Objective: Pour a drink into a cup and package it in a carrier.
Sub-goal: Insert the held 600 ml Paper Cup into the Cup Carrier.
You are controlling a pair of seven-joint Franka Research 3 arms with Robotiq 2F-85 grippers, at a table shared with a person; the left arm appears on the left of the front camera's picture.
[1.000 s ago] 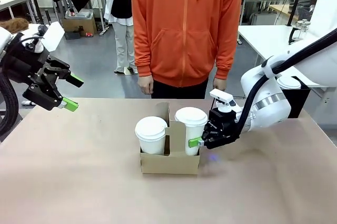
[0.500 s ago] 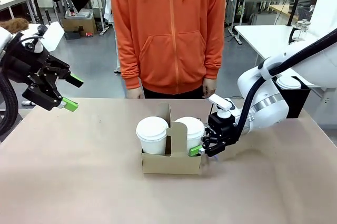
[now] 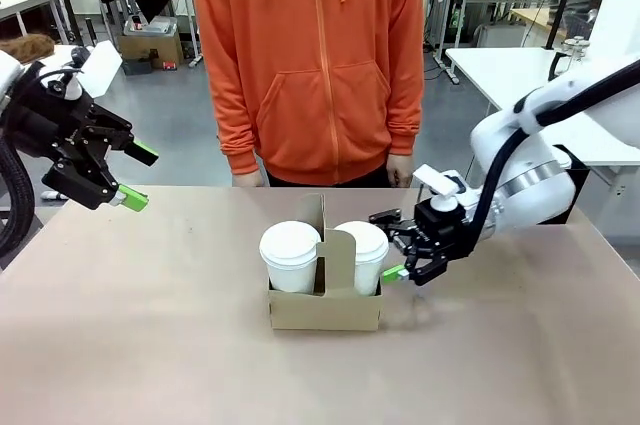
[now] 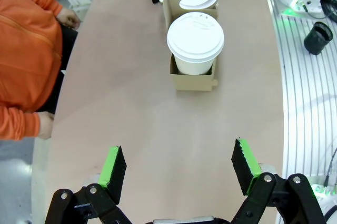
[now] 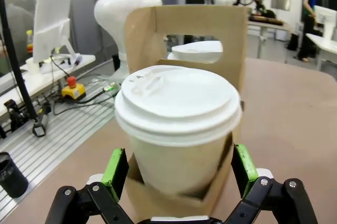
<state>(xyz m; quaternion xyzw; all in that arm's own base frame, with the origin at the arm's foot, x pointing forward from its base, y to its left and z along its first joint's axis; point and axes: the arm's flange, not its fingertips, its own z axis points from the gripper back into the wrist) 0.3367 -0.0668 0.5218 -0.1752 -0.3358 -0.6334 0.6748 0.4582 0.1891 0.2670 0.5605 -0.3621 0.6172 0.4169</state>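
Two lidded paper cups sit in the cardboard carrier mid-tabletop. Right gripper beside it has fingers spread, holding nothing; left gripper is spread too, well away. The thin card will likely flex; better lifted by the handle panel.

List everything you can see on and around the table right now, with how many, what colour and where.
cups: two, white with white lids, left cup and right cup each seated in a pocket of the carrier
carrier: one, brown cardboard, middle of the table, upright handle panel between the cups
table: one, tan top
black box: one, far right behind the right arm
person: one, orange hoodie, standing at the far edge of the table
left hand: black with green pads, open, raised above the table's left edge
right hand: black with green pads, open, just right of the right cup, not gripping it
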